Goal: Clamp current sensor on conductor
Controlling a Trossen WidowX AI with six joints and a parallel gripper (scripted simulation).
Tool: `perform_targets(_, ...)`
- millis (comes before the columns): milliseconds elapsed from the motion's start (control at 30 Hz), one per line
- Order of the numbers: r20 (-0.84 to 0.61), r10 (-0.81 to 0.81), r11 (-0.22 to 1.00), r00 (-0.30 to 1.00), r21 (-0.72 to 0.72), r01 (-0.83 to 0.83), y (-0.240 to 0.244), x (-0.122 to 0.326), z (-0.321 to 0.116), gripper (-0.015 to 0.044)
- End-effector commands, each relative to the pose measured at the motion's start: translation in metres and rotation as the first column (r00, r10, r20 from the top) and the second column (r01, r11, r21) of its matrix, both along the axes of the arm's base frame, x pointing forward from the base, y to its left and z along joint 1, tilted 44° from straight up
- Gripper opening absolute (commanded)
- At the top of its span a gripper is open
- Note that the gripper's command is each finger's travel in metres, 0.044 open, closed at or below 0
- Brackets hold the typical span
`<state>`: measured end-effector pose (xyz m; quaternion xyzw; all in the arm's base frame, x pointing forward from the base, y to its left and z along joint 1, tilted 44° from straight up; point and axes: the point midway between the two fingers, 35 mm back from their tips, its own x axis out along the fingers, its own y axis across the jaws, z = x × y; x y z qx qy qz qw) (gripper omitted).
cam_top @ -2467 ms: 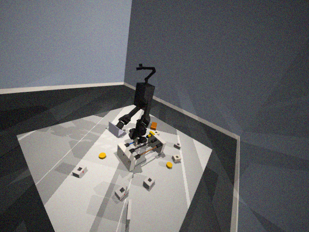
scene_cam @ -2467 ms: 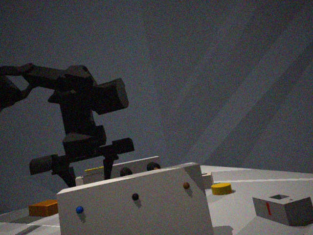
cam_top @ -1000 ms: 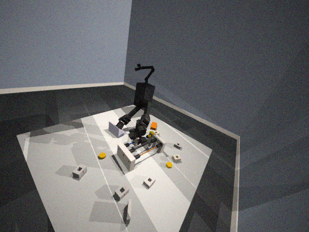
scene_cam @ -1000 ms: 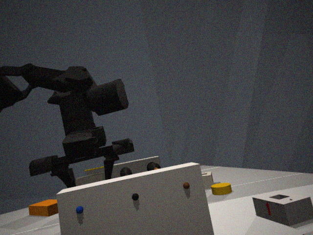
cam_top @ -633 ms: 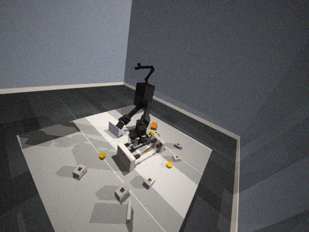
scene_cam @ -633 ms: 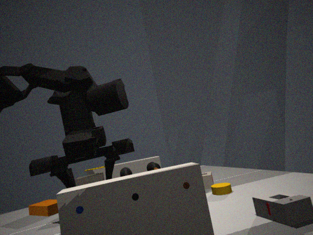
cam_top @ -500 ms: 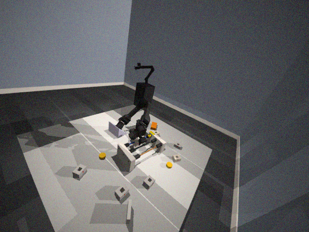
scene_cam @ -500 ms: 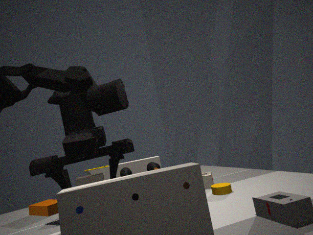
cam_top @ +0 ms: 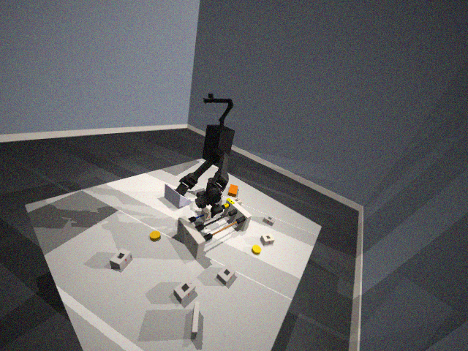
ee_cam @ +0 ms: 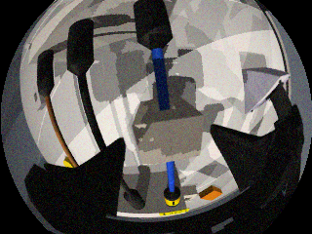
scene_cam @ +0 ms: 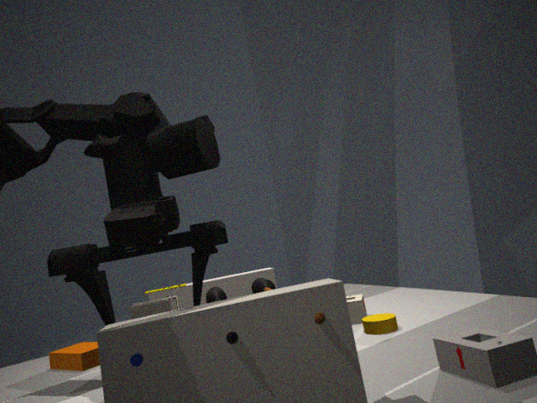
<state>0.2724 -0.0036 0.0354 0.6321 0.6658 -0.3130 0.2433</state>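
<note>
The grey sensor (ee_cam: 171, 132) (scene_cam: 153, 306) sits around the blue conductor (ee_cam: 161, 85) (cam_top: 199, 216), which enters it on one side and comes out on the other. A yellow band (ee_cam: 172, 199) circles the conductor near the far end board, beneath a yellow label (ee_cam: 174, 213) (cam_top: 229, 200) whose text is unreadable. My gripper (ee_cam: 170, 136) is open wide, with a finger on each side of the sensor and visible gaps between. The sensor's arrow and latch cannot be made out. Its lower part is hidden in the exterior view by the near end board (scene_cam: 186, 373).
Black and orange-brown conductors (cam_top: 227, 228) run beside the blue one. Several grey blocks with holes (cam_top: 121, 260) (scene_cam: 466, 355), yellow discs (cam_top: 154, 235) (scene_cam: 379, 324), an orange block (cam_top: 232, 189) (ee_cam: 211, 193), a lilac panel (cam_top: 174, 196) (ee_cam: 263, 89) and an upright plate (cam_top: 195, 321) stand around.
</note>
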Motion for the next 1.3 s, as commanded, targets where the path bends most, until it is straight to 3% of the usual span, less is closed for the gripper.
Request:
perform_targets(0,0.011,0.005,1.0,1.0,-0.011,-0.005,-0.034,0.01,0.03,0.044)
perform_targets(133,0.0,0.016,1.0,1.0,-0.005,-0.016,-0.056,0.008,0.054,0.044)
perform_targets(1267,0.0,0.016,1.0,1.0,-0.005,-0.016,-0.056,0.008,0.054,0.044)
